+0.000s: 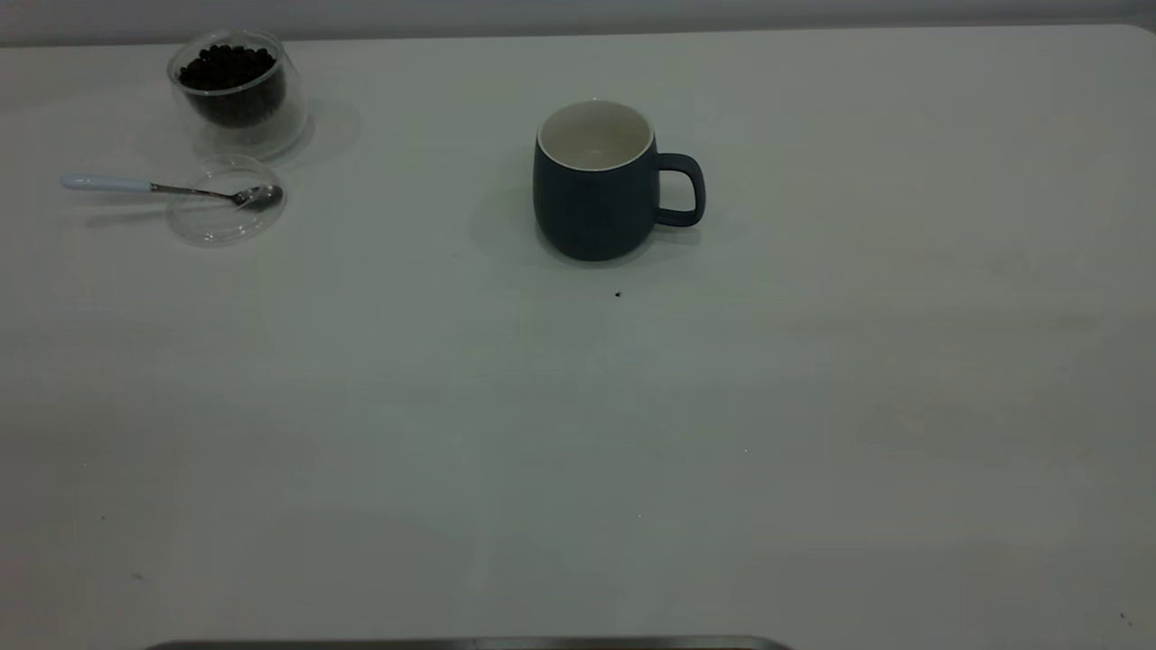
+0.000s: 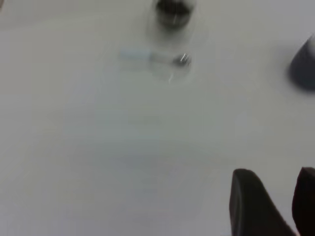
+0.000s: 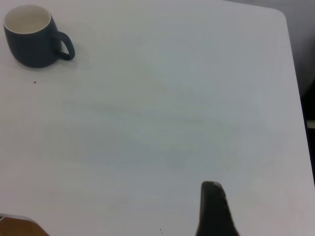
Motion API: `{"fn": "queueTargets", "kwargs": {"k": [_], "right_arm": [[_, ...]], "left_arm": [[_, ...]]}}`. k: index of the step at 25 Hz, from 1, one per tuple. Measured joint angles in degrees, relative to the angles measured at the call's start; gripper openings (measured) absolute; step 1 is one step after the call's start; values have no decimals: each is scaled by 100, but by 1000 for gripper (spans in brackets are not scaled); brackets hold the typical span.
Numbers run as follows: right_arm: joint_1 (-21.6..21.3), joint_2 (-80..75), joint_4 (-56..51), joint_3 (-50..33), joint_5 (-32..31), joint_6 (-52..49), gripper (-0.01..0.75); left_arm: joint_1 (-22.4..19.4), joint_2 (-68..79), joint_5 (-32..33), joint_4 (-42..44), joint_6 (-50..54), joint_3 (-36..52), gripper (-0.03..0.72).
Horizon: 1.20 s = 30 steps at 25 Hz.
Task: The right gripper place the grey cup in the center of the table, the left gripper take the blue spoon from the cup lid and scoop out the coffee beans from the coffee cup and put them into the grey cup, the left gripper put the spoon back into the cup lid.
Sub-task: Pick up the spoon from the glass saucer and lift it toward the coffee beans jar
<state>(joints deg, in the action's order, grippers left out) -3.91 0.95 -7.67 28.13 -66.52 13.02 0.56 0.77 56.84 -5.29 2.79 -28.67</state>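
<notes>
1. While neither arm shows in the exterior view, the grey cup (image 1: 596,185) stands upright near the middle of the table (image 1: 578,433), its handle pointing to that view's right and its cream inside bare.
2. Over at the far left, the coffee cup (image 1: 237,90) sits with its heap of coffee beans (image 1: 226,68) dark through the glass.
3. Just in front of it lies the cup lid (image 1: 226,200), and the blue spoon (image 1: 172,188) rests across it: bowl on the lid, pale handle sticking out to the left.
4. The left gripper (image 2: 278,204) hangs above bare table, well apart from the spoon, its two dark fingers (image 2: 251,201) parted with nothing between them.
5. The right gripper (image 3: 214,209) shows only one dark finger, far from the mug; how wide it stands I cannot tell.
</notes>
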Motion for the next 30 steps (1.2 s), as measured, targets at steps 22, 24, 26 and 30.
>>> {"fn": "queueTargets", "kwargs": {"k": [22, 24, 26, 30], "right_arm": [[0, 0, 0, 0, -2, 0, 459], [-6, 0, 0, 0, -2, 0, 459], [-6, 0, 0, 0, -2, 0, 459], [-6, 0, 0, 0, -2, 0, 459]], "left_arm": [[0, 6758, -2192, -947, -54, -1929, 589], [-20, 7417, -1776, -948, -279, -2657, 564], [-145, 8044, -1256, -1054, -510, -3328, 544], [-749, 9197, -582, -1796, -1209, -4487, 515]]}}
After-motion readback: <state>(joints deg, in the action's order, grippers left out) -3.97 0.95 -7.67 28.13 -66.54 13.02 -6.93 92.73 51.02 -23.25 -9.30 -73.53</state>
